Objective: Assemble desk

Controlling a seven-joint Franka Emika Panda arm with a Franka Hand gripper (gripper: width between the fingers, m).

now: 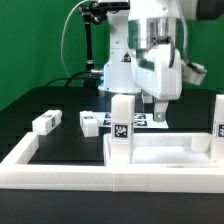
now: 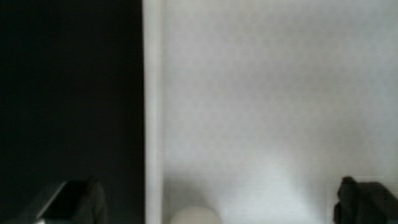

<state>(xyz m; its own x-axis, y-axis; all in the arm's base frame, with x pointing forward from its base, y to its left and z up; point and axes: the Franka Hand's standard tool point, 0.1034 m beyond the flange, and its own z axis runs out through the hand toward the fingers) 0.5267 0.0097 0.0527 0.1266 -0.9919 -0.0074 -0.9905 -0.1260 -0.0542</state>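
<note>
The tabletop (image 1: 165,150) lies hollow side up, just behind the long white rim (image 1: 60,168). A corner leg (image 1: 122,120) stands upright at the tabletop's end toward the exterior view's left, and an end leg (image 1: 219,118) stands at the opposite end. Beyond the corner leg lie a nearer loose leg (image 1: 90,122) and a farther loose leg (image 1: 45,122). The gripper (image 1: 157,113) hangs over the tabletop's far edge beside the corner leg. Its fingers (image 2: 75,200) are spread wide and hold nothing.

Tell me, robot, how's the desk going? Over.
Gripper open, above tabletop. Two upright legs at its corners, two loose legs on the black table. Nothing seen in the way.
</note>
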